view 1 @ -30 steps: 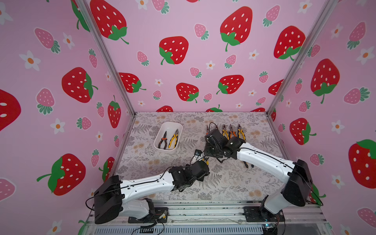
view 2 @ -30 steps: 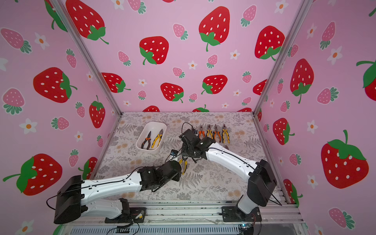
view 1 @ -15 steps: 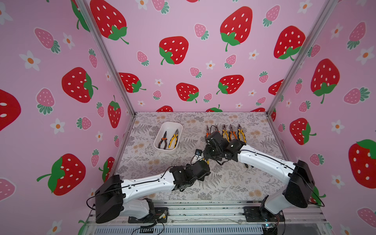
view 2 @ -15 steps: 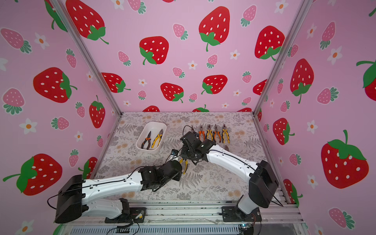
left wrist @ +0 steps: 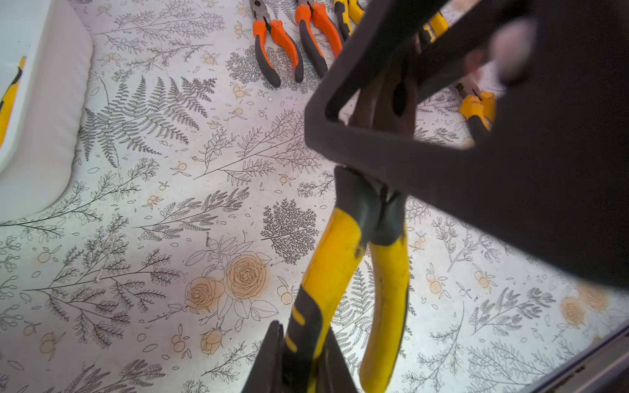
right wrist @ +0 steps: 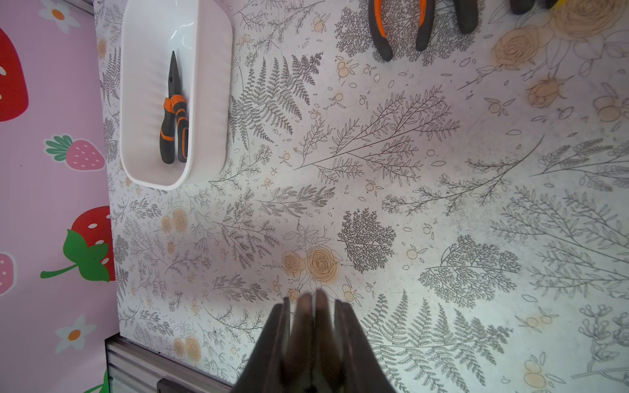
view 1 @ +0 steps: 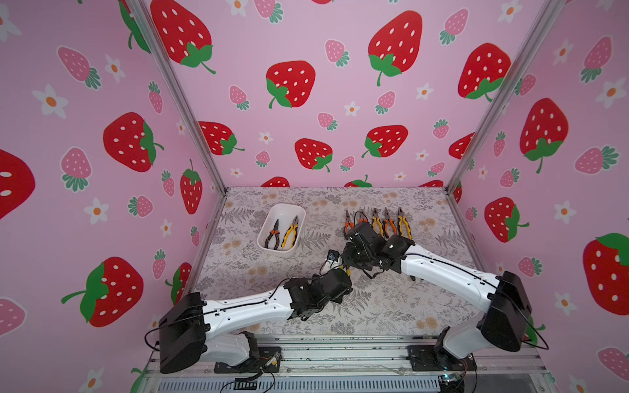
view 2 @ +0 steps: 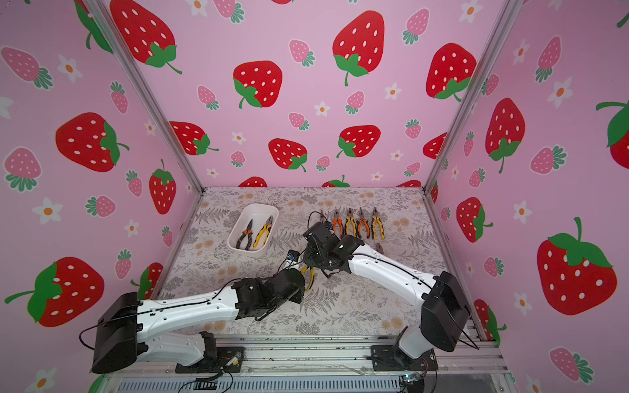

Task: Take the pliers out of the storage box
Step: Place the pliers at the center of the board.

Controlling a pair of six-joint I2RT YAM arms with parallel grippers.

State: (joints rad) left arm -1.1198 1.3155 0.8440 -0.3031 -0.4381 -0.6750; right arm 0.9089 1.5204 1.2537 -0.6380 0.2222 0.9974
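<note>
Left wrist view: yellow pliers (left wrist: pixel 340 265) lie handles near, nose far; right gripper (right wrist: pixel 313 303) pinches the nose, left gripper (left wrist: pixel 303 343) flanks one handle, clamping unclear.

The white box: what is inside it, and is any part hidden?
Two pliers lie in the box: an orange pair and a yellow pair, side by side. The box floor under them is covered; in the right wrist view the wall hides the yellow pair.
</note>
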